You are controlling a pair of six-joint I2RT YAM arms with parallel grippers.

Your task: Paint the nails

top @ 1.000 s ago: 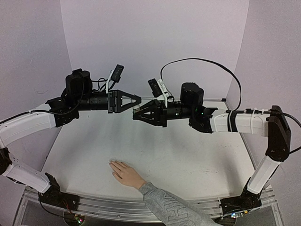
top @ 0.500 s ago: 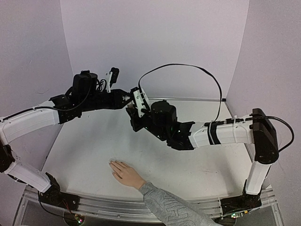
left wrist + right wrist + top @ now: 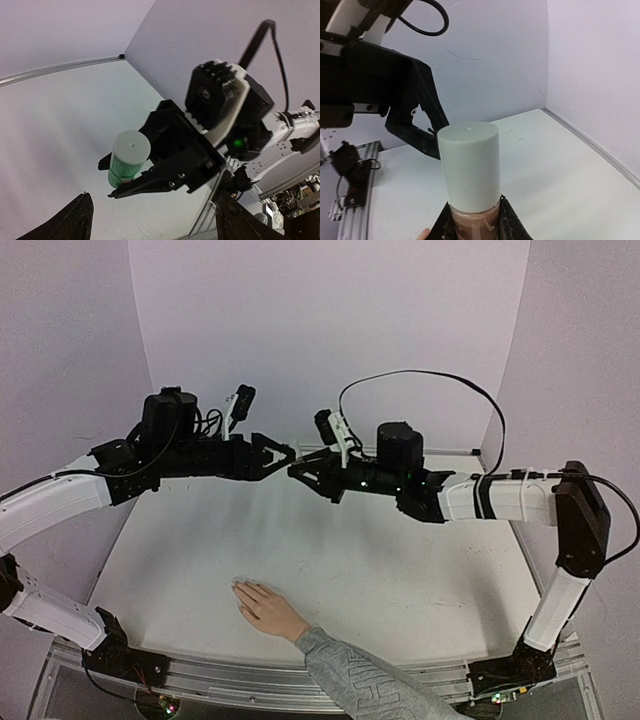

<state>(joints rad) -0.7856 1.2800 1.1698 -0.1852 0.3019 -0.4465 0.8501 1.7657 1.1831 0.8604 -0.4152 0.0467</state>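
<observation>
Now, right hand (image 3: pixel 300 471) raised back to frame centre, clamped on the small bottle (image 3: pixel 129 159), left hand (image 3: pixel 287 454) spread open facing it, nails (image 3: pixel 240 589) unmoved at lower left of worktop (image 3: pixel 420 580).

Two arms: the left arm (image 3: pixel 60 498) and the right arm (image 3: pixel 500 498). Two pincers, one per arm: the left pincer (image 3: pixel 284 455) and the right pincer (image 3: pixel 303 471), both well beyond the human hand (image 3: pixel 262 606). One hand, with one grey patterned sleeve (image 3: pixel 365 685) behind it. One small bottle (image 3: pixel 129 159), also beyond the hand. One worktop (image 3: pixel 400 580) under the hand. The nails (image 3: pixel 239 588) are too small to count.
</observation>
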